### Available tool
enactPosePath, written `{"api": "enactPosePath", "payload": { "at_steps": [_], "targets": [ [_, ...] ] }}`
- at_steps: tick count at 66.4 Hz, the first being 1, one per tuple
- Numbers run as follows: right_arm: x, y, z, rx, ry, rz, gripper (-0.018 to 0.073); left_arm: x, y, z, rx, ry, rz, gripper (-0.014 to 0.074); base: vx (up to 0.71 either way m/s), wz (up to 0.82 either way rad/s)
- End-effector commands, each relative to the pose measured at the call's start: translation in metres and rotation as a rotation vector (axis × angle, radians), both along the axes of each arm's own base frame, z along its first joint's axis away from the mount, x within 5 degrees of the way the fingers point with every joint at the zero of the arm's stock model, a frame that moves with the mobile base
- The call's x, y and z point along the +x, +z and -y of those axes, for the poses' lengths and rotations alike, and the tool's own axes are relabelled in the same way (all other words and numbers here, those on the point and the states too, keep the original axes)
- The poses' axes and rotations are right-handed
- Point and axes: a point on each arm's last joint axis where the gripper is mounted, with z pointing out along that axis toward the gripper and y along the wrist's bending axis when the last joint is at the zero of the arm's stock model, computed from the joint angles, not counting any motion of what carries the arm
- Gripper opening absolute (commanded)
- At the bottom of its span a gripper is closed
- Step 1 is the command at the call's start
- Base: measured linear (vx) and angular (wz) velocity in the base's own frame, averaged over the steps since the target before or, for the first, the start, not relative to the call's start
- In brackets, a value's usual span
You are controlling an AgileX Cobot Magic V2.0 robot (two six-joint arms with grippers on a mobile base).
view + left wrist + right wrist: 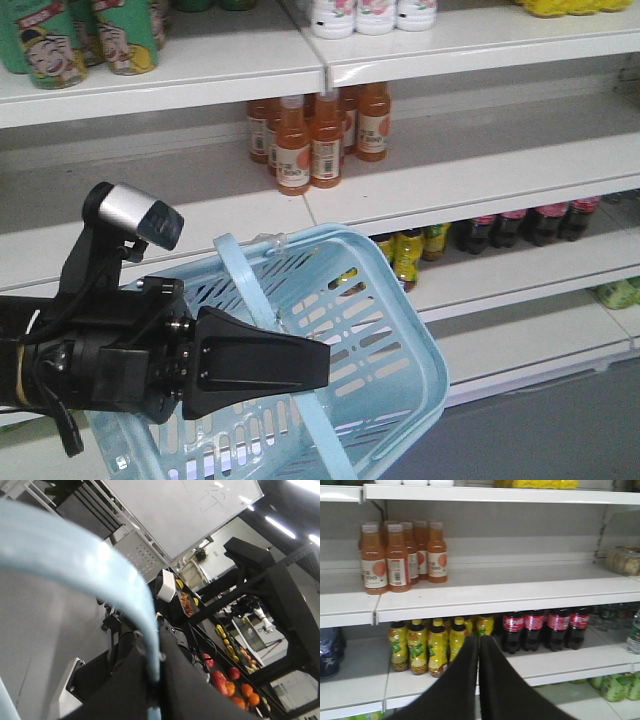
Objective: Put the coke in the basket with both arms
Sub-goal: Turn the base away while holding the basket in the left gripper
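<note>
Step in hand: the basket hold is set, the coke pick is not yet begun. Left gripper (pixel 155 667) pinches the flat handle strap (pixel 85 560) of the light blue basket (pixel 400 340). The strap runs straight into the pinch between its two black fingers. In the front view the basket hangs tilted from that gripper, mouth up and toward the camera, no bottle seen inside. Right gripper (pixel 479 640) has its fingers pressed together with nothing between them, pointed at the lower shelf (pixel 545 662). Coke (pixel 536 628): a row of four red-label bottles standing on that shelf, about 1 o'clock from the right fingertips and well apart from them. Yellow drink bottles (pixel 438 647) stand just beside the row at 11 o'clock, orange juice bottles (pixel 395 555) one shelf up. In the front view the coke row sits at 2 o'clock from the basket; the right gripper is not in that view. Next move, my read: the right fingers must spread, swing toward 1 o'clock and close around one bottle's body, likely the nearest, without knocking its neighbours. It then carries the bottle toward 8 o'clock, over the basket mouth. The left should hold the strap steady.
</note>
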Motion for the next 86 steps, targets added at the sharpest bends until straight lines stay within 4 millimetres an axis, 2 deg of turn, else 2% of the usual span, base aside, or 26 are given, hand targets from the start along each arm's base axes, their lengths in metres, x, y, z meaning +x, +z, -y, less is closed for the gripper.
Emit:
{"api": "enactPosePath", "payload": {
  "at_steps": [1,30,86],
  "targets": [
    [-0.0009,0.0051,0.0002,-0.001,-0.002,0.087,-0.0005,-0.017,0.0279,-0.0022,-0.186,-0.151,0.026,-0.0008,-0.05,-0.56],
    [-0.0009,0.0051,0.0002,-0.001,-0.002,0.087,-0.0005,-0.017,0.0279,-0.0022,-0.186,-0.151,0.026,-0.0008,-0.05,-0.53],
    [-0.0009,0.0051,0.0002,-0.001,-0.002,0.087,-0.0005,-0.017,0.0279,-0.0022,-0.186,-0.151,0.026,-0.0008,-0.03,-0.38]
  ]
}}
